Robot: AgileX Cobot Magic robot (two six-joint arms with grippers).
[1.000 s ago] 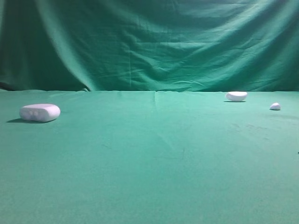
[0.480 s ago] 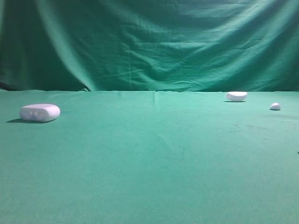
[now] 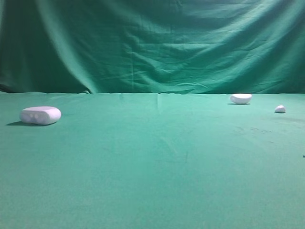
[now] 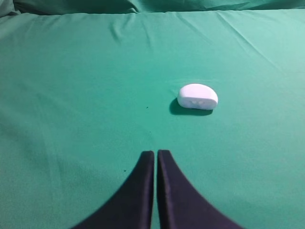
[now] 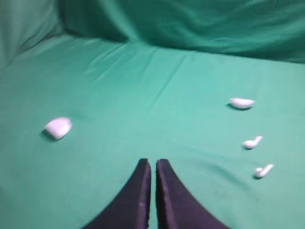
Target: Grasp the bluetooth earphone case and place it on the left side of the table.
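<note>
Already the bluetooth earphone case sits far left on the tabletop, lying flat with its long axis running left to right across the exterior view and the two dimples facing the camera. I read that as the goal spot reached, or nearly so.

From my left wrist camera the case lies ahead of the left gripper and a little to its right, well apart, nothing between them. Left fingers are pressed together, holding nothing.

From the right wrist camera the case shows off to the left and ahead of the right gripper, further off and blurred. Right fingers also closed and empty.

So the left arm is the nearer one. If I needed to regrasp, I judge it would have to open, swing slightly right and advance, closing across the short axis.

Out to the right: a small white half-oval piece and two earbuds beside the right arm's view. Green curtain behind.
</note>
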